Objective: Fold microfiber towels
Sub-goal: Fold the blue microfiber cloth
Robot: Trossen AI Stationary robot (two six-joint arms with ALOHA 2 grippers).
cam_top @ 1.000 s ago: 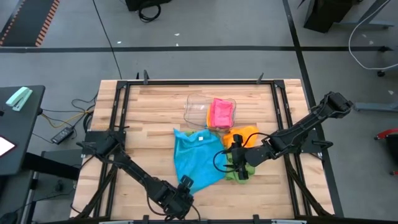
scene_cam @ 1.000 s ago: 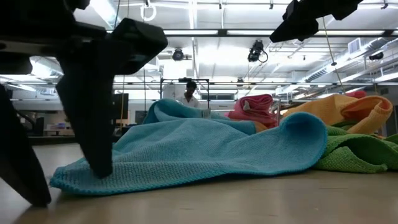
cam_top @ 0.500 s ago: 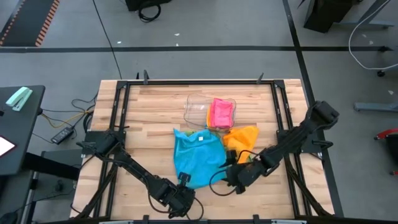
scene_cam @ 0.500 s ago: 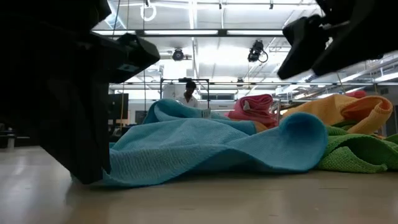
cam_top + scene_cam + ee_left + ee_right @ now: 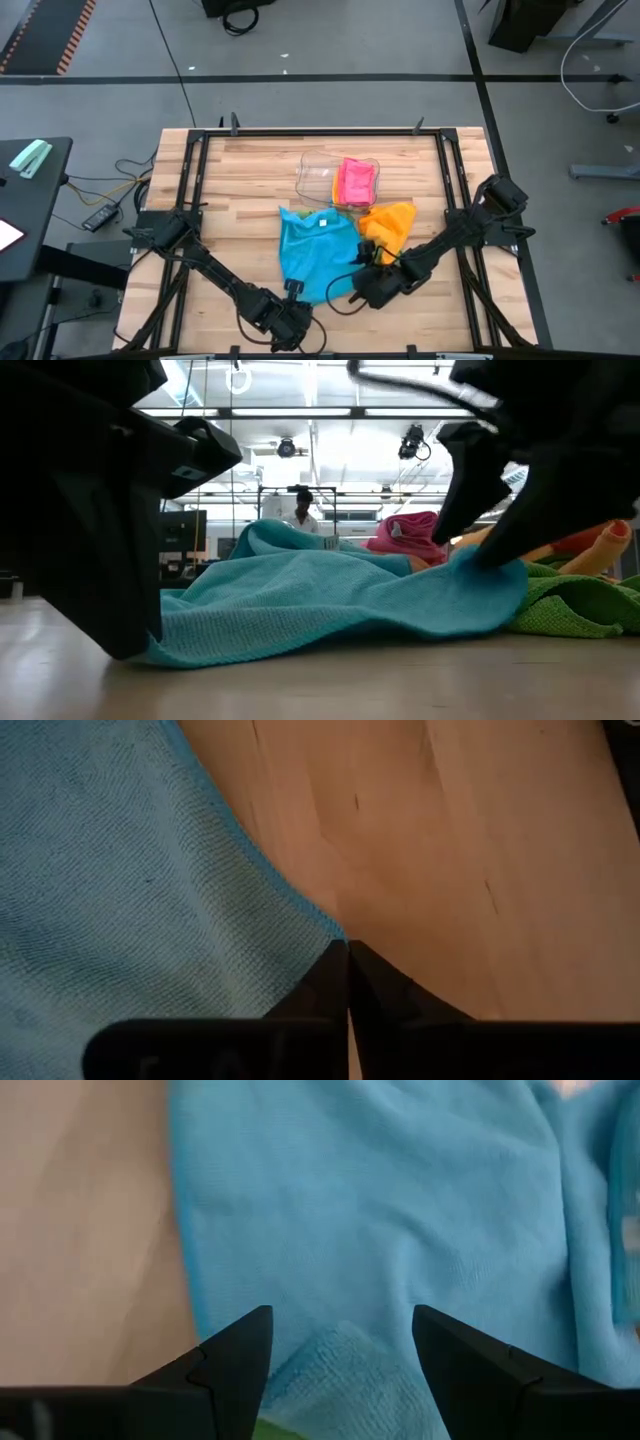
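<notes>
Our left arm [image 5: 215, 278] runs from its base at the table's left edge diagonally toward the near edge, wrist bent low. Our left gripper [image 5: 347, 960] sits down at the tabletop with its two dark fingers pressed together, tips meeting in a single point. Our right arm [image 5: 455, 238] stretches from its base at the right edge inward and toward the near side, elbow low and forearm angled down. Our right gripper [image 5: 340, 1342] hangs close above the surface, its fingers [image 5: 235, 1355] spread wide apart with nothing between them. The two grippers lie near each other along the near side.
</notes>
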